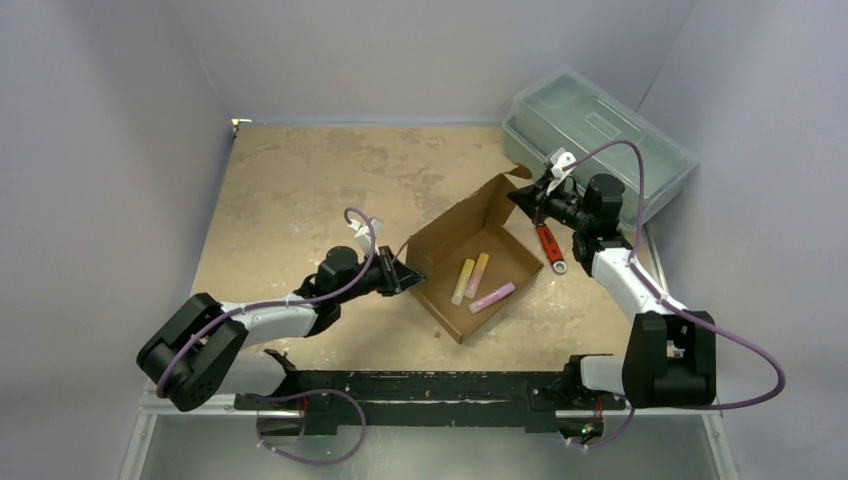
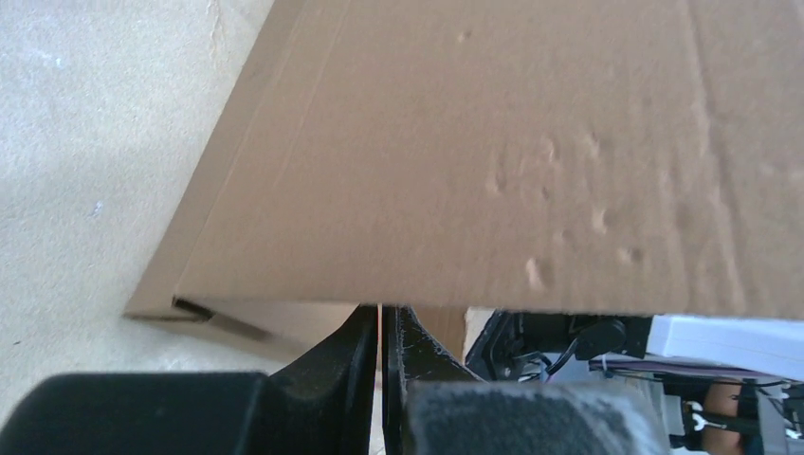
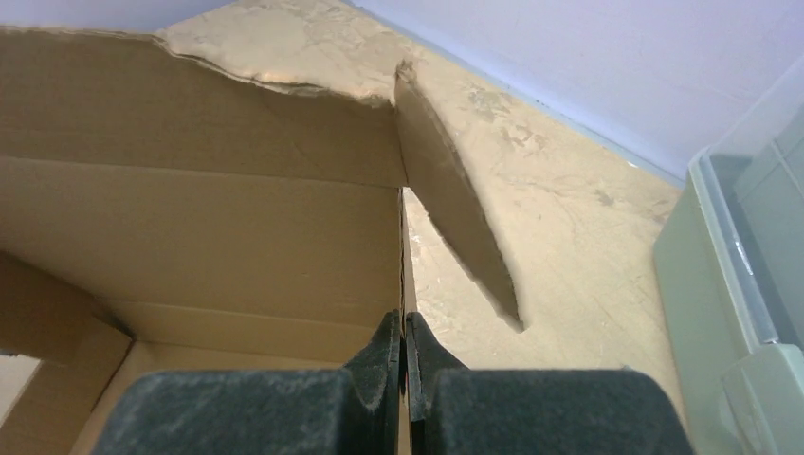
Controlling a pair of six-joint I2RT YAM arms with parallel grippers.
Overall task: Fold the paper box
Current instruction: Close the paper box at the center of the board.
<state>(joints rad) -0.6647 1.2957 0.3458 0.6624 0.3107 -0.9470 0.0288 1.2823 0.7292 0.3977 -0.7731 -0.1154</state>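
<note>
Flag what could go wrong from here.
The left gripper and right gripper each pinch a thin wall of the paper box; pulling apart could tear or crease the cardboard. The three sticks inside may spill if it tilts. The red wrench lying close beside it could snag.

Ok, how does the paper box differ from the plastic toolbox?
The paper box is brown cardboard; the plastic toolbox is translucent grey-green. The paper box sits open centrally with three coloured sticks inside; the plastic toolbox is lidded in the far right corner. The left gripper and right gripper each pinch a wall of the paper box; neither touches the plastic toolbox. Both are shallow and rectangular.
</note>
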